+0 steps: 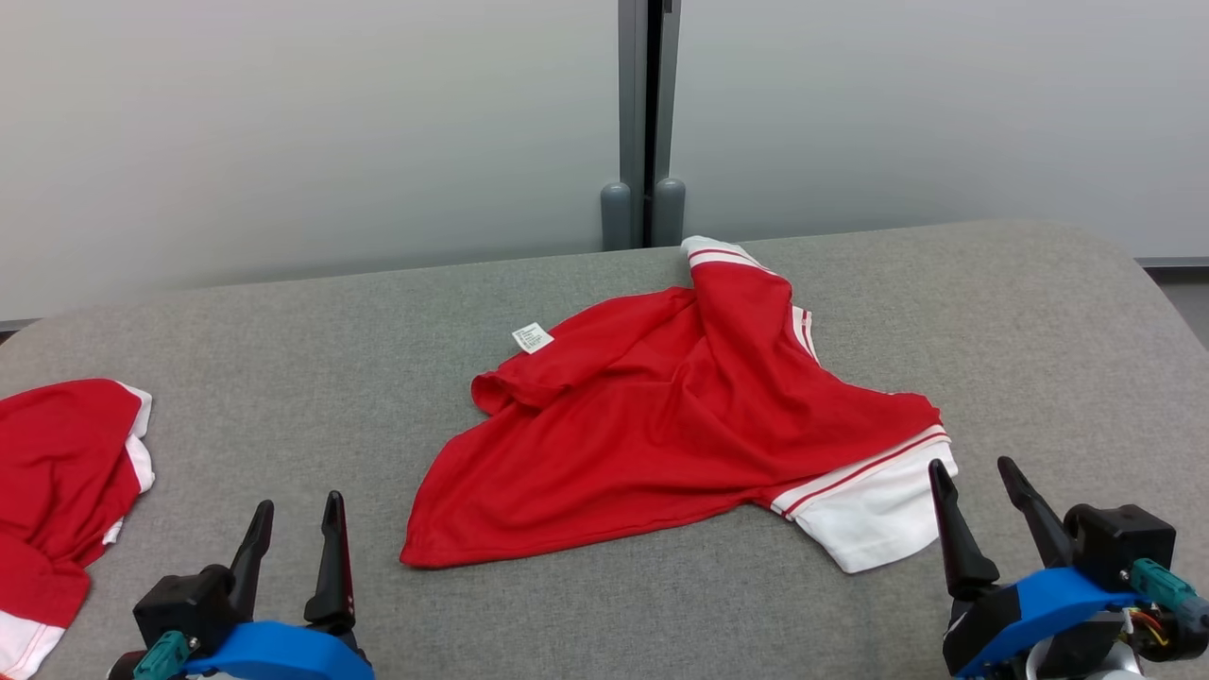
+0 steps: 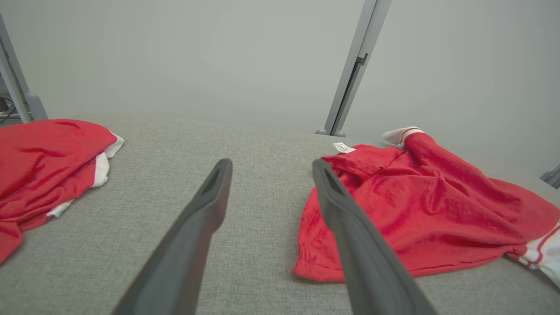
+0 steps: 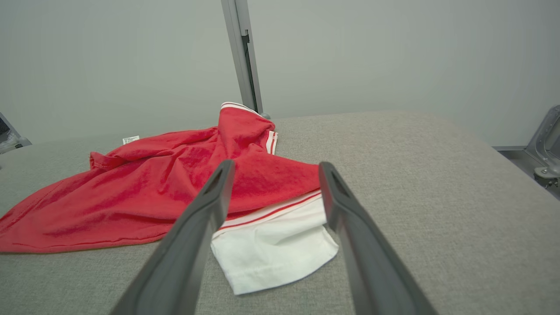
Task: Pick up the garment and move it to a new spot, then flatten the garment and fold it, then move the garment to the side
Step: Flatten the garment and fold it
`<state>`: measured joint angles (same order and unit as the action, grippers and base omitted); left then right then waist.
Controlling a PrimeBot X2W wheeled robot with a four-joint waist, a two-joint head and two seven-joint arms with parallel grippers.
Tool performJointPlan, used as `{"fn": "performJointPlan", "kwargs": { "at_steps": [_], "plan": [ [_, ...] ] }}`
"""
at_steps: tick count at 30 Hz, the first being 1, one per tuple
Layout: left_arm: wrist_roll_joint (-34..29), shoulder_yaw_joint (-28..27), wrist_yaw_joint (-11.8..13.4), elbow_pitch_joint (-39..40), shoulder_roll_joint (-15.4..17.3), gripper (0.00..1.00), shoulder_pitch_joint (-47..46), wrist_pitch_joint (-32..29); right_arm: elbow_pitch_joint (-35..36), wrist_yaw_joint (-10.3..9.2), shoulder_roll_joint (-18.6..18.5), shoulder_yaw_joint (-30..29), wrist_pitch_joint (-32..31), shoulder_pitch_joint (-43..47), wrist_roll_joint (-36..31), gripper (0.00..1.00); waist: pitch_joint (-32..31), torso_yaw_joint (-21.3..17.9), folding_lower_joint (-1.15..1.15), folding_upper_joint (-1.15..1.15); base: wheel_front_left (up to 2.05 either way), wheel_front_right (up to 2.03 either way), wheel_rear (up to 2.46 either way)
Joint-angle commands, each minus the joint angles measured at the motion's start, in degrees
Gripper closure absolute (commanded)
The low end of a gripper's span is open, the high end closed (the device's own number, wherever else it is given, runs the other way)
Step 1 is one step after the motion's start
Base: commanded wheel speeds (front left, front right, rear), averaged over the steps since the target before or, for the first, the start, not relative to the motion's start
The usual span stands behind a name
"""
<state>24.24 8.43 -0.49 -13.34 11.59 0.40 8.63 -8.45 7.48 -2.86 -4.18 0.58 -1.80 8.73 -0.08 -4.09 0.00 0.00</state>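
Garment (image 1: 661,425) rumpled on table (image 1: 1039,312); white edge beside right tool (image 1: 971,463); wide grey margins

- I see the garment (image 1: 661,434) lying mid-frame on the table (image 1: 283,321).
- A second garment (image 1: 57,472) lies at the left edge.
- My left gripper (image 1: 298,502) sits lower left, my right gripper (image 1: 971,465) lower right, beside the garment.
- A post (image 1: 647,113) stands behind, top centre.

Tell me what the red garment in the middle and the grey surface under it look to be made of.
Red garment: probably a thin synthetic or cotton knit, mostly matte with a faint sheen; it drapes in soft folds and shows a fine textured grain. Grey surface: seemingly a woven or felt-like fabric covering, matte; a fine heathered weave shows close up.
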Motion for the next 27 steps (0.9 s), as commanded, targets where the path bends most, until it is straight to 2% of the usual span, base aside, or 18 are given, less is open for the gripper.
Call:
{"fn": "performJointPlan", "kwargs": {
  "at_steps": [1, 12, 15, 20, 27],
  "plan": [
    [0.33, 0.23, 0.28, 0.32, 0.28, 0.0, 0.6, -0.23, 0.36, 0.03, -0.05, 0.03, -0.03, 0.94, 0.21, 0.0, 0.0, -0.06, 0.0, 0.0, 0.0, 0.0, 0.0],
    [0.36, 0.94, 1.16, 1.94, 0.38, 0.0, 1.64, -1.15, 0.66, 0.03, -0.05, 0.3, -0.12, 1.0, 1.09, 0.0, 0.51, 0.02, 0.0, 0.0, 0.0, 0.0, 0.0],
    [0.46, 1.88, 0.47, 1.3, 0.01, 0.0, 1.0, -1.84, 0.71, 0.03, -0.05, 0.04, -0.52, 0.57, 1.06, 0.0, 1.38, 0.01, 0.0, 0.0, 0.0, 0.0, 0.0],
    [-0.61, 4.84, -1.44, -3.48, -0.05, 0.0, -1.21, -3.67, 0.04, 0.03, -0.05, 0.48, -0.32, -1.01, 1.39, 0.0, 3.32, -0.96, 0.0, 0.0, 0.0, 0.0, 0.0],
    [-0.37, 5.14, -0.48, -12.3, -1.35, 0.0, -5.73, -3.24, -1.7, 0.03, -0.06, 1.32, 0.78, -2.75, 2.28, 0.0, 5.95, -2.65, 0.0, 0.0, 0.0, 0.0, 0.0]
  ]
}}
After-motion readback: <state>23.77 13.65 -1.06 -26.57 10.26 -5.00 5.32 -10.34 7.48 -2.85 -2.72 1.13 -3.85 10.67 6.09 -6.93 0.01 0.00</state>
